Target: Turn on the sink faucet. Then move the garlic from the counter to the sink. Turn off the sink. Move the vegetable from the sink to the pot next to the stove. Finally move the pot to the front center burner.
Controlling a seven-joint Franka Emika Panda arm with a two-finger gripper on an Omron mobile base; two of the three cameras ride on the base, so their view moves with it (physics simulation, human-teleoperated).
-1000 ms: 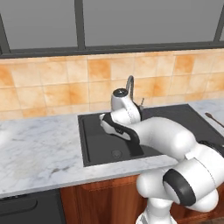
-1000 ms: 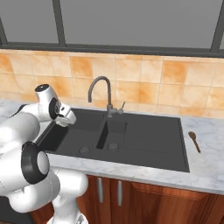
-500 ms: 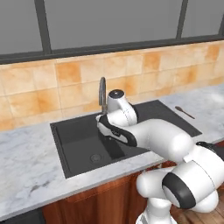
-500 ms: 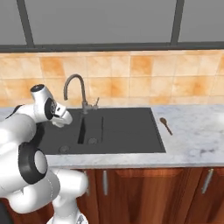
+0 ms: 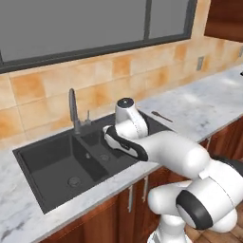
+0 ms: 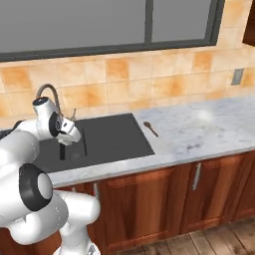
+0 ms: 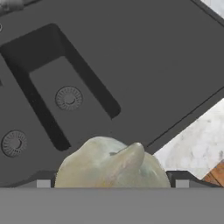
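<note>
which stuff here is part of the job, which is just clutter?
Job:
- garlic, sitting between the gripper fingers
- sink
- sink faucet
- counter

Lying about:
- wooden spoon on the counter right of the sink
- wall outlet

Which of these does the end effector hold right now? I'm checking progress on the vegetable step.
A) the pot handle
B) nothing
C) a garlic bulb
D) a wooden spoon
C: in the hand view the cream garlic bulb sits between the end effector fingertips, above the black sink.
</note>
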